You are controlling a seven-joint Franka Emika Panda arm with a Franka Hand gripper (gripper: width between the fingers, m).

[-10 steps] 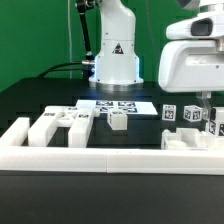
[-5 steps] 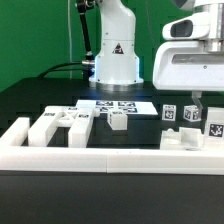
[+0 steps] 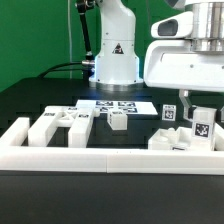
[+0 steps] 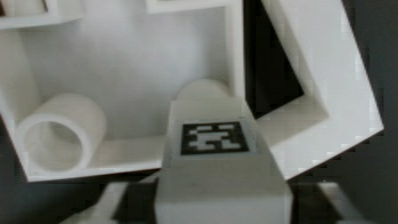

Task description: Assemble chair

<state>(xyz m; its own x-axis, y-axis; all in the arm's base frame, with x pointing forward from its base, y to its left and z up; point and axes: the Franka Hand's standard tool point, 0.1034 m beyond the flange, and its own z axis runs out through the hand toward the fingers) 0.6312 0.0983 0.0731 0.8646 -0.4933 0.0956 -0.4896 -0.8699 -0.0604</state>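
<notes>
Finds the chair [image 3: 60,125] not yet joined: loose white tagged parts on the dark worktop [image 3: 40,95], in three lots. Places the working lot at the exterior view's right, near side, just behind the border rail [image 3: 100,158]. Shows a tagged bar [image 3: 200,125] there, beside an open frame panel [image 4: 329,100] carrying a short round peg [image 4: 63,125]; cannot tell whether bar and panel touch. Puts the gripper [image 3: 200,110] right over that bar, fingers [image 3: 184,100] closed on it, one each side.

Risks, as a judgement:
- An off-centre hold could let the bar skew.
- Going lower could drive a finger onto the frame panel or the neighbouring tagged block [image 3: 170,113], both close by.
- Lifting on a shallow hold could let the bar swing and miss its seat.

Counts:
- One arm, one gripper, two fingers.
- Right lot: at least three parts, possibly more hidden by overlap.
- Middle: one small block [image 3: 117,120], alone, near the marker board [image 3: 120,105].
- Exterior view's left: about four parts packed together, edges hard to split.
- One marker board, one border rail.
</notes>
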